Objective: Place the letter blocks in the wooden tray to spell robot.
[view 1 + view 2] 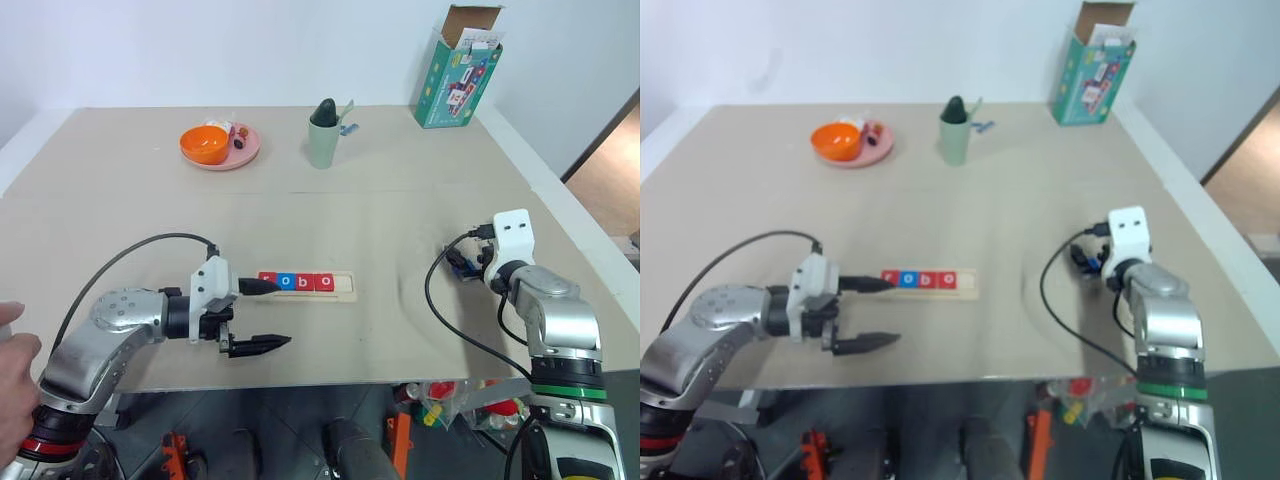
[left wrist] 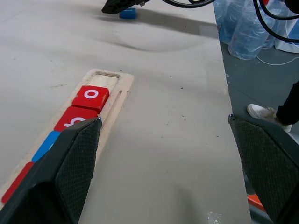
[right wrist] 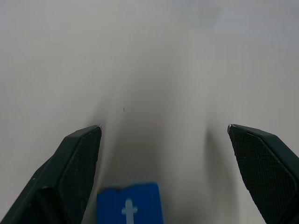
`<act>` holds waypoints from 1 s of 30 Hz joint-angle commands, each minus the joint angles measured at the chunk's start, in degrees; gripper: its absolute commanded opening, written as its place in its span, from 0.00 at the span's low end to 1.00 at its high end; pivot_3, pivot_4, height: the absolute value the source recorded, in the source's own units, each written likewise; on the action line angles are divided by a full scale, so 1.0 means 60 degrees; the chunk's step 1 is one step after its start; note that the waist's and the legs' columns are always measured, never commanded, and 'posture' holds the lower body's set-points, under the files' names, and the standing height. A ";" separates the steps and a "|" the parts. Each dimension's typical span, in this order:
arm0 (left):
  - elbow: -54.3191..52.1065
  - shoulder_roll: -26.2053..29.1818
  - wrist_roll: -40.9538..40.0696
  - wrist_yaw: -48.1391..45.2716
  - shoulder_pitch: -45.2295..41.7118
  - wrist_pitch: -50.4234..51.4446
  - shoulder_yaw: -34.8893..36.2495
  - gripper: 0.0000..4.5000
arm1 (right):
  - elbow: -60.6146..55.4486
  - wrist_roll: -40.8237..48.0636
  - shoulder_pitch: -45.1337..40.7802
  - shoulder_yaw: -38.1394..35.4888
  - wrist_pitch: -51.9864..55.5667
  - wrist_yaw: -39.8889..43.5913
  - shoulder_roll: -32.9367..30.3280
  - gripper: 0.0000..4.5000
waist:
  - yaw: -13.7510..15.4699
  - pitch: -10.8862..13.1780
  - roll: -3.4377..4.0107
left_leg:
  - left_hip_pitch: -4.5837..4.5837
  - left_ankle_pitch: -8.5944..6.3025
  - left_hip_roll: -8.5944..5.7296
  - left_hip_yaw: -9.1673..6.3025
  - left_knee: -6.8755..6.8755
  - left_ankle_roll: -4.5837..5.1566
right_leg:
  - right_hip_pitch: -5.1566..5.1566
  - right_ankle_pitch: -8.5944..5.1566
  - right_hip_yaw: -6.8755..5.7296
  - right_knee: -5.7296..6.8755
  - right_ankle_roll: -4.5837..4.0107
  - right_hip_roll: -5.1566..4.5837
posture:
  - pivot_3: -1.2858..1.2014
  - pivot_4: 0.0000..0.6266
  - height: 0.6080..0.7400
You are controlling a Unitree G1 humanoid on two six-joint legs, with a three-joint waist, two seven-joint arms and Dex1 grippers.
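With both tools spread and empty, the left tool [image 1: 268, 315] lies level beside the tray [image 1: 345, 285] holding four blocks [image 1: 297, 282], while the blue t block [image 3: 129, 204] rests on the table [image 1: 400, 200] between the right tool's [image 3: 163, 135] fingers.

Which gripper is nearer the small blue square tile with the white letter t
Right. The right gripper stands open right over the blue t tile, which lies on the table between its fingers. The left gripper, also open, hovers far off by the wooden tray.
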 commanded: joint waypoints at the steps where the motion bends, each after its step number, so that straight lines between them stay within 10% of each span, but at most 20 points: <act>1: -0.0095 0.0024 0.0002 -0.0072 -0.0110 -0.0152 0.0061 1.00 | -0.0539 0.0273 -0.0105 -0.0274 0.0700 -0.0194 -0.0211 0.99 | 0.0000 0.0000 0.0000 | 0.0000 0.0000 0.0000 0.0000 0.0000 0.0000 | 0.0000 -0.0001 0.0001 0.0000 0.0001 0.0000 | 0.52 0.24 1.00; 22: 0.0217 0.0048 0.0276 -0.0145 -0.0290 -0.0213 -0.0075 1.00 | -0.2392 0.1125 0.0957 -0.0113 0.2512 -0.0355 -0.0414 0.99 | 0.0012 -0.0001 -0.0001 | 0.0002 0.0000 0.0000 -0.0002 0.0001 0.0000 | 0.0003 -0.0004 0.0000 -0.0002 0.0000 0.0000 | 0.52 0.24 1.00; 30: 0.0333 -0.0054 0.0344 -0.0171 -0.0391 -0.0280 -0.0052 1.00 | -0.2099 0.1406 0.0797 -0.0070 0.2423 -0.0349 -0.0318 0.40 | 0.0016 -0.0001 -0.0001 | 0.0000 0.0000 -0.0001 -0.0002 0.0002 0.0001 | 0.0005 -0.0004 0.0001 -0.0004 0.0003 -0.0001 | 0.52 0.24 1.00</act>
